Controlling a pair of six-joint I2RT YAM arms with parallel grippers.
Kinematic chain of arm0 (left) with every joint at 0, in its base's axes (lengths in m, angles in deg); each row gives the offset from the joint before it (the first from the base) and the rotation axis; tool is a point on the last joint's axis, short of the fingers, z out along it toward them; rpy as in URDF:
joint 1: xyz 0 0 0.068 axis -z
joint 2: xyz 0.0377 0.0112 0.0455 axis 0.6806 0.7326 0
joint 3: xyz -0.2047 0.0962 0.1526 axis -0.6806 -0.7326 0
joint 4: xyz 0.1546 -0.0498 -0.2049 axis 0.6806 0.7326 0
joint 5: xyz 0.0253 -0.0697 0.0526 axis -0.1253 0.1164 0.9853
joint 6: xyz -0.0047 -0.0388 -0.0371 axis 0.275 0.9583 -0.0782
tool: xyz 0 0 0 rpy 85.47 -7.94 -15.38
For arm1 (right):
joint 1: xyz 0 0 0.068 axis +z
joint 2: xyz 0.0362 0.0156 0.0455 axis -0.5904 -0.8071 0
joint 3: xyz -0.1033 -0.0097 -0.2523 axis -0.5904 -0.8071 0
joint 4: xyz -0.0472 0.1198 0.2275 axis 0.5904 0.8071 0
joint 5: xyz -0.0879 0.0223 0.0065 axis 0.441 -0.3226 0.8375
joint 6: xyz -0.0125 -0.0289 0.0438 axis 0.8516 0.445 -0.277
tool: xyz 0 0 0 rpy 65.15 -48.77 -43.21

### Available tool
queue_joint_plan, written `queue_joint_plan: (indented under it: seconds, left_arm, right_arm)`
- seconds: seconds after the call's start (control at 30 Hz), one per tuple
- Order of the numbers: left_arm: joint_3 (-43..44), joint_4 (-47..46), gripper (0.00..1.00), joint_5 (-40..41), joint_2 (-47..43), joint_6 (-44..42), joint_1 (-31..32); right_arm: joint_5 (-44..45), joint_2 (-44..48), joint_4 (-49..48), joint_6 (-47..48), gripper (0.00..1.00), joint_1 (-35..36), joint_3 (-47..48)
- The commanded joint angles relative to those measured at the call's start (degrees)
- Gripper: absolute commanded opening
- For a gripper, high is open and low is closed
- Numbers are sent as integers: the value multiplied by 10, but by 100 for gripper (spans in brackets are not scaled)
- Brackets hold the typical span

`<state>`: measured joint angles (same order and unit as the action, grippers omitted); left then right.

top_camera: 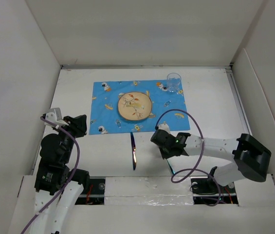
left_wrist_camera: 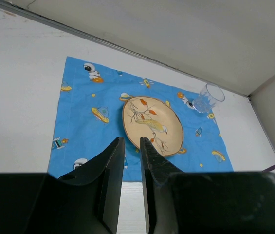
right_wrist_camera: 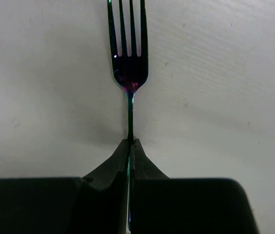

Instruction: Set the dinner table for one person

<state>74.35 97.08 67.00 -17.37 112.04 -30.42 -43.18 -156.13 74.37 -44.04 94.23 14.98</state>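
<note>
The white dinner table holds a blue cartoon-print placemat. A round bird-pattern plate sits at the placemat's middle and a clear glass at its far right corner. A dark iridescent knife lies on the bare table just in front of the placemat. My right gripper is right of the knife, low over the table. In the right wrist view it is shut on the handle of a dark iridescent fork, tines pointing away. My left gripper hovers left of the placemat.
White walls border the table on the left, back and right. In the left wrist view the left gripper has a narrow gap and holds nothing, with the plate, placemat and glass beyond it. Purple cables loop over both arms.
</note>
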Motion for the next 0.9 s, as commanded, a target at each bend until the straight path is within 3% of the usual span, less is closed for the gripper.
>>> queue_joint_plan:
  seconds: [0.0,0.07,0.17,0.2,0.23,0.33,0.37,0.43,0.47,0.6,0.87]
  left_arm:
    - [-1,-18,17,1,-6,-4,5]
    - [-2,-18,18,1,-7,-4,5]
    - [-4,-21,24,10,-9,3,5]
    - [-4,-14,28,36,-4,10,5]
    - [-4,-14,30,36,-4,10,5]
    - [1,0,32,82,6,42,5]
    - [1,3,32,89,8,49,5]
    - [4,11,34,103,13,63,5]
    - [4,11,35,104,13,66,5]
    - [3,8,37,98,6,67,5]
    - [2,6,37,85,-6,62,5]
  right_arm:
    - [45,56,90,-33,0,38,45]
    - [49,94,104,-34,0,52,89]
    - [25,92,28,-12,0,52,155]
    - [4,48,-49,12,0,45,200]
    - [-1,48,-50,12,0,45,230]
    - [3,-86,-93,29,0,39,339]
    - [-1,-160,-99,35,0,32,422]
    - [-13,-233,-87,35,0,23,512]
    - [-16,-268,-76,33,0,15,603]
    - [-14,-425,-29,2,0,3,766]
    - [23,-575,23,-56,0,-20,931]
